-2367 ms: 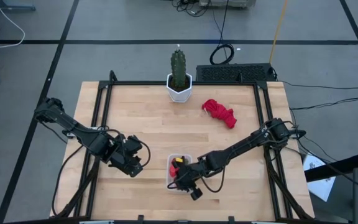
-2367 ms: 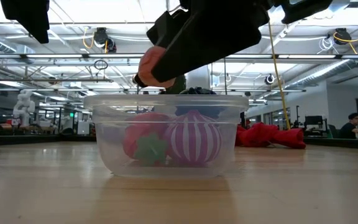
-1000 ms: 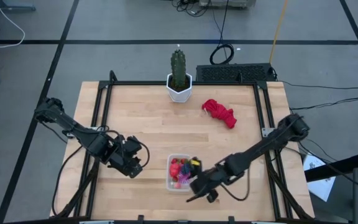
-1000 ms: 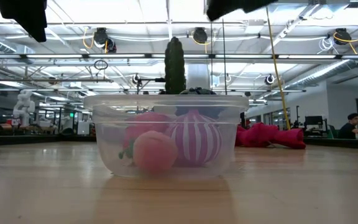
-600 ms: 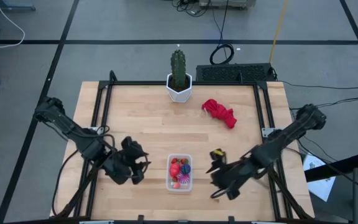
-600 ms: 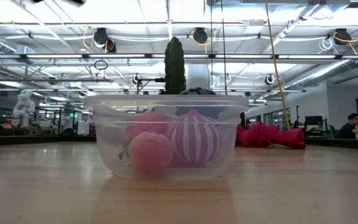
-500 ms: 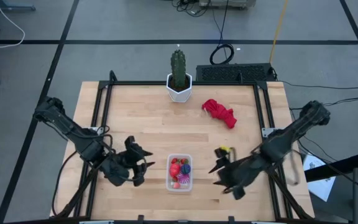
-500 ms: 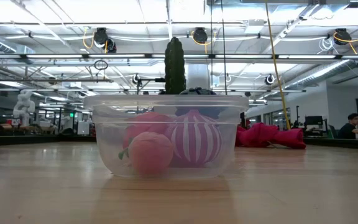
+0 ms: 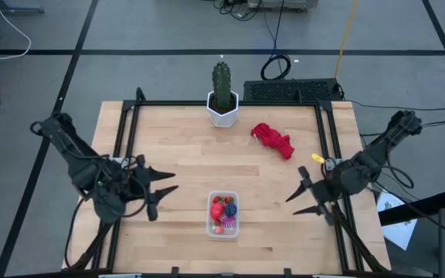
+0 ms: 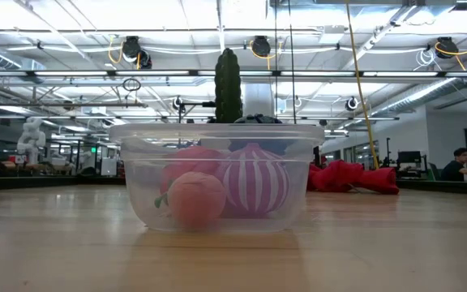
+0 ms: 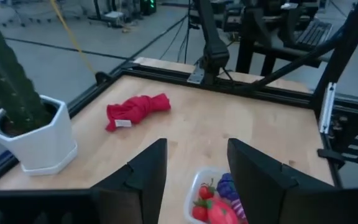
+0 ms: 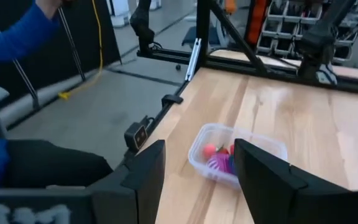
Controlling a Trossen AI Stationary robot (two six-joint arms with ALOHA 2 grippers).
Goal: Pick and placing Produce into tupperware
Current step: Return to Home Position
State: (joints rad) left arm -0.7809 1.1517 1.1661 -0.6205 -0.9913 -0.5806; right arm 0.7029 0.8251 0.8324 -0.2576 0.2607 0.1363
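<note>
I see the small clear rectangular plastic tupperware (image 9: 223,214) sitting near the front edge of the light wooden table (image 9: 184,139), roughly midway between my two arms. It is upright and uncovered, and the toy produce is all inside it. From above I can pick out red strawberries (image 9: 219,206) and a dark purple grape bunch (image 9: 232,207). From table height a peach-pink round piece (image 10: 196,199) lies against the near wall, with a striped magenta round piece (image 10: 254,180) just beside it.

The left gripper (image 9: 172,181) hangs over the table's left part, well apart from the tupperware and pointing toward it. Its dark fingers (image 11: 145,174) are partly open with nothing between them, and through its wrist camera the container shows in the gap, farther off.

The right gripper (image 9: 296,197) sits over the right part of the table, also clear of the tupperware and aimed its way. It is partly open and empty too, with the container visible between its fingers (image 12: 143,174) at a distance.

At the back, the crumpled red cloth (image 9: 273,140) lies right of centre. The green cactus (image 9: 221,79) stands upright in its white hexagonal pot (image 9: 222,110) on the table's far edge. A person's blue sleeve (image 12: 14,34) shows beyond the table in the right wrist view.
</note>
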